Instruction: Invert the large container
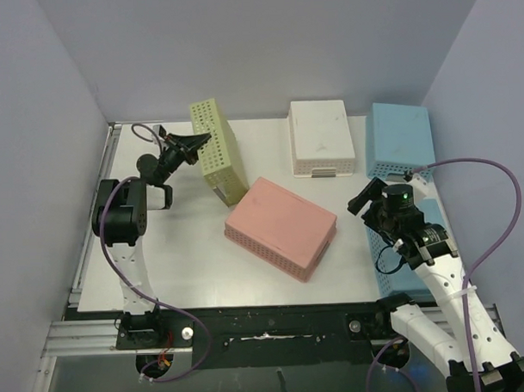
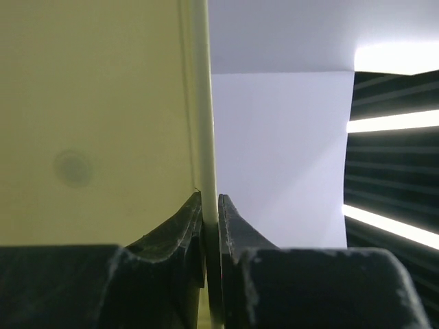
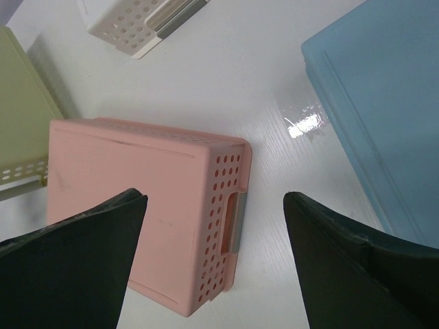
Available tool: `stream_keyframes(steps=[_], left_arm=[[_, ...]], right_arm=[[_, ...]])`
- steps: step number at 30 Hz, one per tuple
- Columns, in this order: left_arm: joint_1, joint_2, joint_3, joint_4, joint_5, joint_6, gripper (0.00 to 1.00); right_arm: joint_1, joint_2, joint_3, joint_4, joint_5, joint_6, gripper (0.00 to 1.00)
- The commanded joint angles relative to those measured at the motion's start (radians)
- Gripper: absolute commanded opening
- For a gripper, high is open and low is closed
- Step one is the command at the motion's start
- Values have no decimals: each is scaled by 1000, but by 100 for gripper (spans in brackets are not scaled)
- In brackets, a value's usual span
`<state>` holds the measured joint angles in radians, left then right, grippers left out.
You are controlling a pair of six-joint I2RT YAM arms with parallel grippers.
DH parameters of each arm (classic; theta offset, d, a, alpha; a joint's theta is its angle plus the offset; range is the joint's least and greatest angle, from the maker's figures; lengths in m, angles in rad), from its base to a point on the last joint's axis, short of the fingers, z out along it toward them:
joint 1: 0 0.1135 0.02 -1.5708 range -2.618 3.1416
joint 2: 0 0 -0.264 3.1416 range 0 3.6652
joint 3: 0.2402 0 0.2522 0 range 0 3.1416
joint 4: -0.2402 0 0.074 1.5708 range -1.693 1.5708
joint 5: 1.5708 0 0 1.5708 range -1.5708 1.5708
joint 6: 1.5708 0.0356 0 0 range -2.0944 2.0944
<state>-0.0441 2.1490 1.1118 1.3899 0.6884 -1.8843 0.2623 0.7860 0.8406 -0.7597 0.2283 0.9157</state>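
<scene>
A yellow-green perforated container (image 1: 217, 150) stands on its long side at the back left of the table. My left gripper (image 1: 198, 145) is shut on its upper rim. In the left wrist view the pale rim (image 2: 204, 103) runs between my closed left gripper (image 2: 211, 205), with the green wall (image 2: 89, 116) to the left. My right gripper (image 1: 365, 197) is open and empty, hovering right of the pink container. In the right wrist view my right gripper (image 3: 214, 202) hangs above that container's handle end.
A pink container (image 1: 280, 227) lies upside down mid-table, also in the right wrist view (image 3: 137, 192). A white one (image 1: 322, 136) lies upside down at the back. A blue one (image 1: 399, 138) is back right, and another blue one (image 1: 394, 277) sits under the right arm.
</scene>
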Motion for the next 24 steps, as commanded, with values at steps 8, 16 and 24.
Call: stream_keyframes(steps=[8,16,24], left_arm=[[187,-47,-307,279,87,-61,31],[322,-258,-380,-257,221,266,49],[314,-457,-42,-1549,-129,1191,72]], right_arm=[[-3,-22,9,27,40,-20,84],[-2,4,17,47,42,-27,84],[-3,31,28,57,36,-42,84]])
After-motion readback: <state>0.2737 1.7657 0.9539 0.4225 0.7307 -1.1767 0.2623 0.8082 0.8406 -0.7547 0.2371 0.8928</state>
